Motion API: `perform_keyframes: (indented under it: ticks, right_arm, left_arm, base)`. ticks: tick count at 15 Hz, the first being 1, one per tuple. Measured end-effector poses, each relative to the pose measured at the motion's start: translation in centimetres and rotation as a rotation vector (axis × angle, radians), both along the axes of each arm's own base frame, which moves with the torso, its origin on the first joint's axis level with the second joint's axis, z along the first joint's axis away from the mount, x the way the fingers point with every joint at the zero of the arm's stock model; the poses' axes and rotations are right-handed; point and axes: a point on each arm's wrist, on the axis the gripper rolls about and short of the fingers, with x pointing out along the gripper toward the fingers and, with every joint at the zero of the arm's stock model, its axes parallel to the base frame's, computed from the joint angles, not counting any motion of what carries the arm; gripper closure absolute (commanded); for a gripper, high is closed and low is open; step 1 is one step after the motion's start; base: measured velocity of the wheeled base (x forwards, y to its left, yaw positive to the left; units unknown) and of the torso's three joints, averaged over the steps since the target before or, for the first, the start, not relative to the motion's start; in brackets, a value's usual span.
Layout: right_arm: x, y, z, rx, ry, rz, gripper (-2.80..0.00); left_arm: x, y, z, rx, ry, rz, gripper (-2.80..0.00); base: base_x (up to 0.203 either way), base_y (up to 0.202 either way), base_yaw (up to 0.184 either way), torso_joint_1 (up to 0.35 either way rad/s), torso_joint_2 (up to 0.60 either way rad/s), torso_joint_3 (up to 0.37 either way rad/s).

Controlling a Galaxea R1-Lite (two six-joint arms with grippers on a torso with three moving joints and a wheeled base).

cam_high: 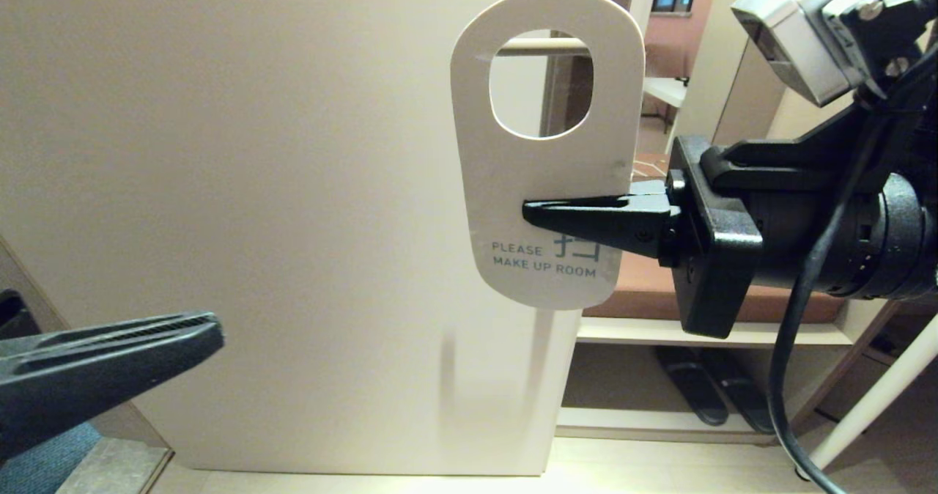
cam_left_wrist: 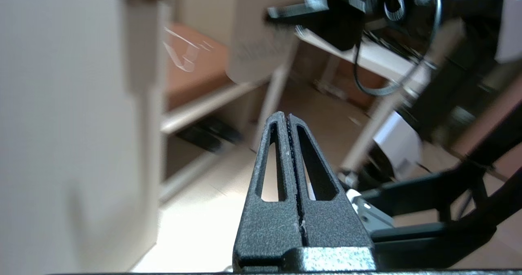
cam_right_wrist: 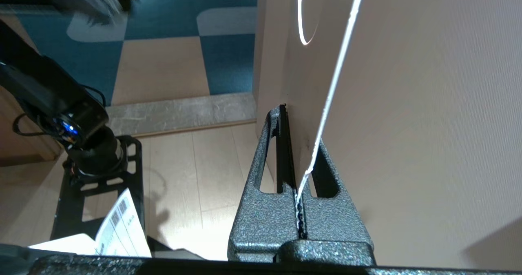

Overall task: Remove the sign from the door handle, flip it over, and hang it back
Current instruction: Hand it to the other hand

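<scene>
The sign hangs upright in front of the door with its white "PLEASE MAKE UP ROOM" face toward me. My right gripper reaches in from the right and is shut on the sign's lower half. In the right wrist view the sign runs edge-on between the closed fingers of the right gripper. A short stretch of the door handle shows through the top of the oval hole; whether the bar passes through the hole I cannot tell. My left gripper is low on the left, shut and empty.
The pale door panel fills the left and centre. To its right are low shelves with dark slippers and a slanting white pole. Blue carpet lies on the floor beyond the door.
</scene>
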Motion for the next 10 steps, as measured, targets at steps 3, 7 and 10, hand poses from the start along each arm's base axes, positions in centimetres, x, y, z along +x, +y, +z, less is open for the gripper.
perform_keyframes:
  ticks: [3,7,10]
  right_arm:
    - [-0.1,0.0,0.4,0.014,0.0,0.021,0.0]
    - [-0.1,0.3,0.4,0.041,0.08,0.125,0.0]
    - [-0.2,0.4,0.3,0.063,0.163,0.167,0.0]
  left_arm:
    - [1.6,-1.4,-0.3,-0.004,0.059,-0.085,0.0]
    - [3.9,-3.3,-0.5,-0.033,0.074,-0.131,0.0]
    - [5.5,-4.9,-0.8,-0.048,0.063,-0.167,0.0]
  base:
    - [0.0,0.0,0.0,0.0,0.0,0.0]
    - [0.0,0.0,0.0,0.0,0.0,0.0]
    - [0.0,0.0,0.0,0.0,0.0,0.0]
